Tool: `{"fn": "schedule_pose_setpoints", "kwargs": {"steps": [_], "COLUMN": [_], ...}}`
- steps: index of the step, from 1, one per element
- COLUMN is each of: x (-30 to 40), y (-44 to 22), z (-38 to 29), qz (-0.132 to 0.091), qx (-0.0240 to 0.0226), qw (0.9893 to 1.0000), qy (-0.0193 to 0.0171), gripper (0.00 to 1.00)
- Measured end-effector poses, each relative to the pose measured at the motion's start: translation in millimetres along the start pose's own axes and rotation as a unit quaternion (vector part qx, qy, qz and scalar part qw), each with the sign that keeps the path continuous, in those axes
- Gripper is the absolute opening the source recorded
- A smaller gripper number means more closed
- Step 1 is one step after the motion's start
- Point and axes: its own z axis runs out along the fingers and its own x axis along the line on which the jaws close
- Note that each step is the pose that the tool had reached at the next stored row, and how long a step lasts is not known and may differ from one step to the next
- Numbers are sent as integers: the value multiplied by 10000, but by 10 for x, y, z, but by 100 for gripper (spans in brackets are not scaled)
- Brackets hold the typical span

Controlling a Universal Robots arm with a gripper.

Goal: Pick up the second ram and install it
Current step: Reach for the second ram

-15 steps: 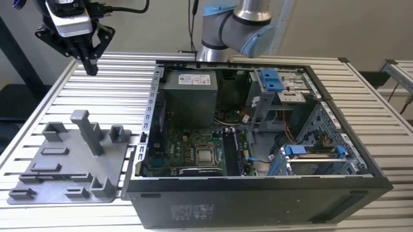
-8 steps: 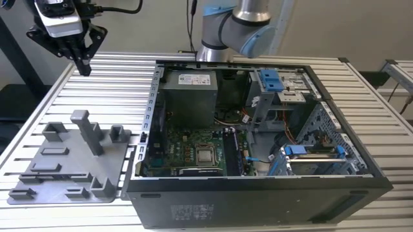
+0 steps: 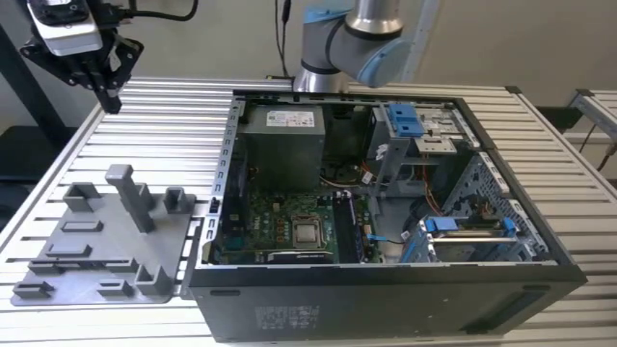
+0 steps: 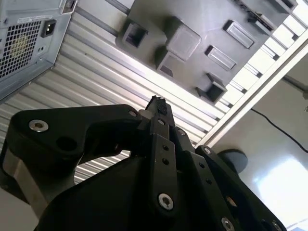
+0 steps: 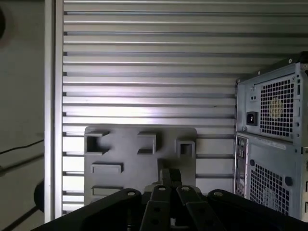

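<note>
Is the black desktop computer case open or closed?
Open: the black desktop computer case has no panel on its upward side, exposing the green motherboard and grey power supply.

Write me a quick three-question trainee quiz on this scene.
1. True or false: the gripper hangs over the slatted table, outside the computer case.
2. In the exterior view, the grey holder tray lies where? A) left of the case B) right of it C) inside it
3. Fill in: the case's side is ____, baring the motherboard.
Key: 1 true; 2 A; 3 open.
</note>
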Motion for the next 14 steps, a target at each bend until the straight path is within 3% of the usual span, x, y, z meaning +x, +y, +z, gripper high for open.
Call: {"fn": "schedule_pose_setpoints", "kwargs": {"steps": [10,14], "x": [275,339], "y": [-1,-2], "z": [2,1], "qz": [-29,-35], "qx": [-7,-8], "qw": [10000,10000], "qy": [1,2], "gripper": [11,11]}}
